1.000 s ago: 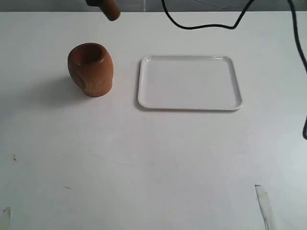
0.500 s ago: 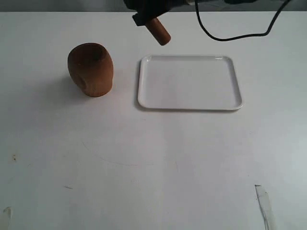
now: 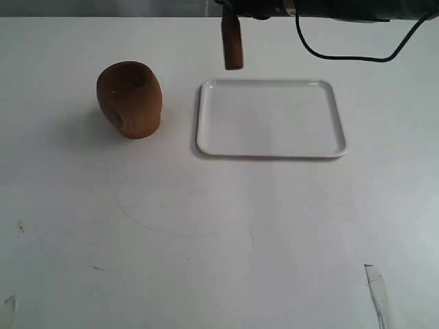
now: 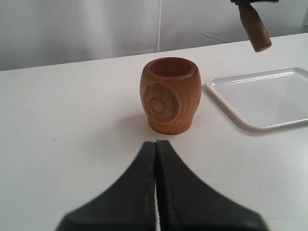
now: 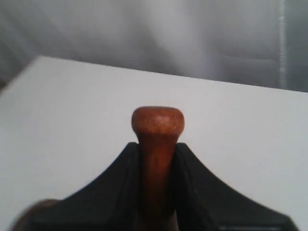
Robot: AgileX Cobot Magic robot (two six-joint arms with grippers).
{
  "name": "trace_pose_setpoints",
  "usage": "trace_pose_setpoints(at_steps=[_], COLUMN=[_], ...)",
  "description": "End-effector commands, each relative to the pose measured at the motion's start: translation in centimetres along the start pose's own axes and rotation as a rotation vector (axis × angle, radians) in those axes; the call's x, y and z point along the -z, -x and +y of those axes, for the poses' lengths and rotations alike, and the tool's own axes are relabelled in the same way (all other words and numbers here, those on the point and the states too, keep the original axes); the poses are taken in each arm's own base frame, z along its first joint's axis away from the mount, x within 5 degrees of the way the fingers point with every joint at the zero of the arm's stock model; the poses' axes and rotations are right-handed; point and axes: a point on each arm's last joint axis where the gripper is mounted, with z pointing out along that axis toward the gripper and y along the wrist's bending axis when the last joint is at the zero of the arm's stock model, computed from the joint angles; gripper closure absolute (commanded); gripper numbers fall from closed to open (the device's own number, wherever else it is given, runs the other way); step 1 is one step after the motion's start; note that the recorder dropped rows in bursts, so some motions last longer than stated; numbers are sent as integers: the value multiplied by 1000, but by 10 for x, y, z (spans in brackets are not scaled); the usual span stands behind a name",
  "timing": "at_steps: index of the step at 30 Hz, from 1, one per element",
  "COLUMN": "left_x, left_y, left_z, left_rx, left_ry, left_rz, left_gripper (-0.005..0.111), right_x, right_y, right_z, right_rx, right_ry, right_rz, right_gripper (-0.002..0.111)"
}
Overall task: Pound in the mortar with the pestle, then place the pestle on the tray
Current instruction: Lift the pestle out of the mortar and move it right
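Note:
The reddish-brown wooden mortar (image 3: 129,99) stands upright on the white table, left of the white tray (image 3: 271,118); its opening shows in the left wrist view (image 4: 170,94). My right gripper (image 5: 157,149) is shut on the pestle (image 5: 157,144), whose knob sticks out past the fingertips. In the exterior view the pestle (image 3: 233,46) hangs upright in the air just behind the tray's far left corner, thick end down; it also shows as the pestle (image 4: 255,29) in the left wrist view. My left gripper (image 4: 156,144) is shut and empty, a short way in front of the mortar.
A black cable (image 3: 357,53) hangs from the right arm in the air behind the tray (image 4: 262,98). A pale strip (image 3: 377,291) lies near the front right edge. A grey curtain backs the table.
The right arm has carried the pestle rightward from above the mortar's far side to behind the tray's left corner, and the pestle has swung from tilted to upright. The mortar has not moved.

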Motion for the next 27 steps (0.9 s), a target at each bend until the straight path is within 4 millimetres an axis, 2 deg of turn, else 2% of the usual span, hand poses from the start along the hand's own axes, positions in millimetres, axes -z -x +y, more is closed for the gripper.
trace_pose_setpoints(at_steps=[1,3,5,9,14,16,19,22,25,27], left_x=[0,0,0,0,0,0,0,0,0,0], left_y=[0,0,0,0,0,0,0,0,0,0], left_z=[-1,-1,-1,-1,-1,-1,-1,-1,-1,-1], left_rx=[12,12,12,12,12,12,12,12,12,12], left_ry=[-8,-8,-8,-8,-8,-8,-8,-8,-8,-8], left_rz=[-7,-7,-7,-7,-7,-7,-7,-7,-7,-7], left_gripper=[107,107,107,107,107,107,107,107,107,107], right_x=[11,16,19,22,24,23,26,37,47,67], right_y=[18,15,11,1,0,3,16,27,32,33], right_z=[30,40,43,28,10,2,-29,-50,-62,-78], right_rx=[-92,-19,61,236,237,240,265,354,552,661], right_ry=[347,460,466,241,154,67,-316,-586,-780,-1054], right_rz=[-119,-93,-20,168,167,144,39,-13,27,155], right_gripper=[108,108,108,108,108,108,108,108,108,108])
